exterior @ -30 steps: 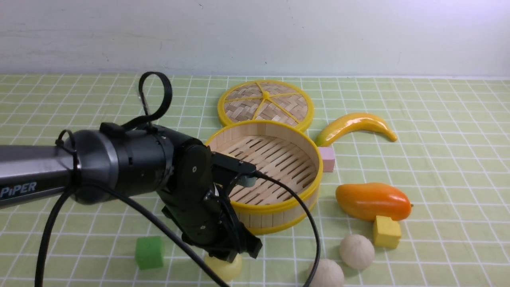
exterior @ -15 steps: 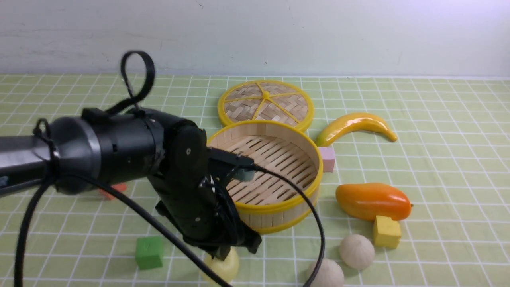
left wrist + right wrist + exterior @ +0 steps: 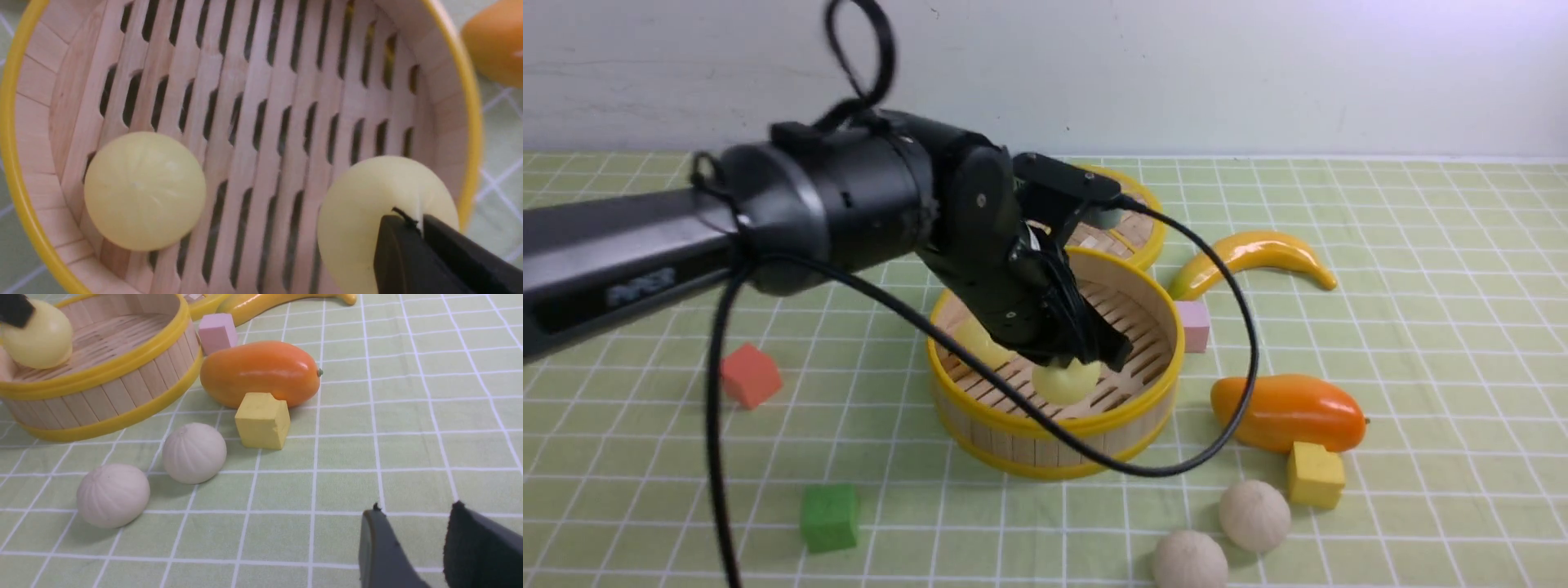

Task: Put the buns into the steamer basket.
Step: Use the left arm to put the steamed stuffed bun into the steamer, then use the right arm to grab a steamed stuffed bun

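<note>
Left gripper (image 3: 1082, 363) is clamped on a pale yellow bun (image 3: 1066, 382) over the steamer basket (image 3: 1013, 447) floor at frame centre, near another yellow bun (image 3: 980, 343). Recommend lowering before release, clear of its neighbour. Right gripper (image 3: 414, 510) stands agape, empty. Half a second ago the held bun sat at lower centre, outside the basket.

Bun (image 3: 145, 190) in steamer basket (image 3: 988, 441) — mango (image 3: 1286, 412) right

A plain off-white wall (image 3: 1258, 73) rises behind the pale green, white-gridded tablecloth (image 3: 1445, 343), evenly lit.
</note>
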